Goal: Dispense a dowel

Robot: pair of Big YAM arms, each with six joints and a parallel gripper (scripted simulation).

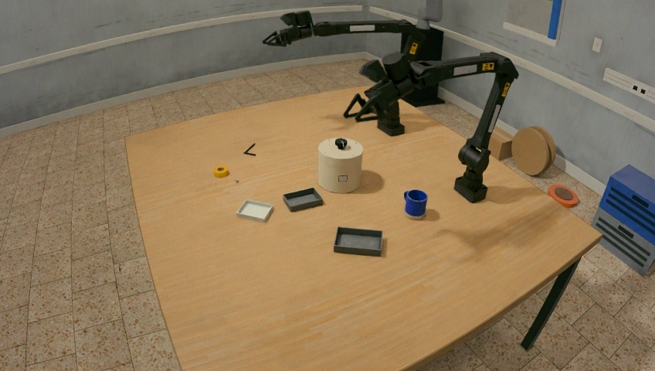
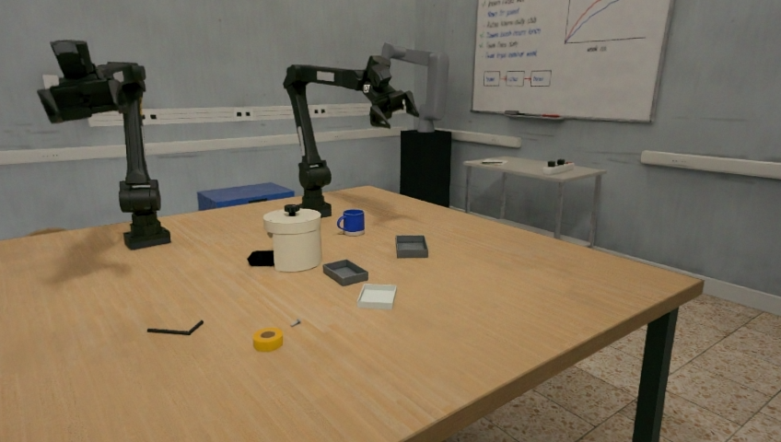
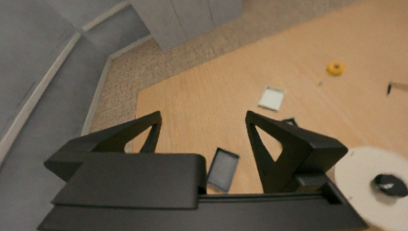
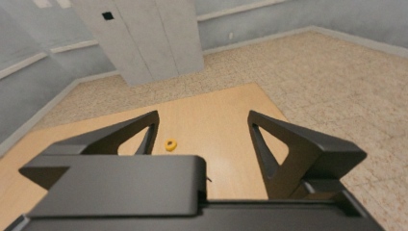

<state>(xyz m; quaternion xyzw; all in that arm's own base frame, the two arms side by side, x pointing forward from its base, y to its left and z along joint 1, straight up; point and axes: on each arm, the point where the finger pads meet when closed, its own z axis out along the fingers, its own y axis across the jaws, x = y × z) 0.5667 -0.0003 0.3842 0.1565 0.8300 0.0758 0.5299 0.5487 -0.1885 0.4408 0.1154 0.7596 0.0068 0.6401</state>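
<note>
The cream cylindrical dispenser [image 1: 340, 165] stands mid-table with its black knob [image 1: 340, 142] on top; both also show in the left wrist view, the dispenser [image 3: 372, 188] and the knob [image 3: 391, 184]. A dark tray [image 1: 302, 199] lies just in front of it. A small black object [image 2: 260, 257] sits against its far side. No dowel is visible. My left gripper [image 1: 358, 107] is open and empty, high behind the dispenser. My right gripper [image 1: 274, 39] is open and empty, raised high beyond the table's far edge.
A white tray [image 1: 255, 209] and a second dark tray [image 1: 358, 240] lie on the table. A blue mug [image 1: 415, 202] stands near the left arm's base. A yellow tape roll [image 1: 221, 171], a small screw [image 1: 235, 180] and a black hex key [image 1: 250, 154] lie to the side.
</note>
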